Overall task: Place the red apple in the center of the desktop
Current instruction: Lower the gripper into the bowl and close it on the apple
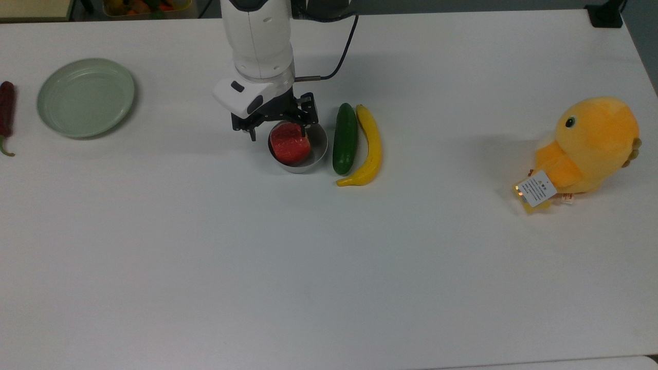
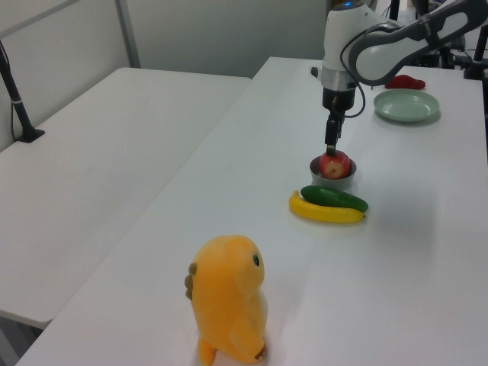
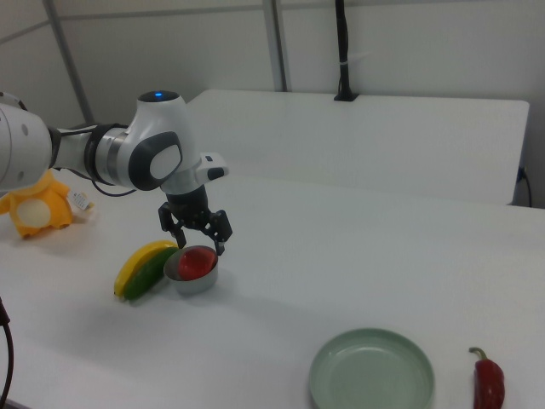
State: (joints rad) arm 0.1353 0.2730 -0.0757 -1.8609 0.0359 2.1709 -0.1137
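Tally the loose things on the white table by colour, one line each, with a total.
Red: 2, the apple and the chili.
Green: 2, the plate and the cucumber.
Yellow: 1, the banana.
Orange: 1, the plush toy.
Silver: 1, the bowl holding the apple.
Total: 7.

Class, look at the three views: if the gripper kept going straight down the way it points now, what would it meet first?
Most likely the red apple in the metal bowl. The gripper points down with open jaws just above it, though the bowl's rim is close and depth is uncertain.
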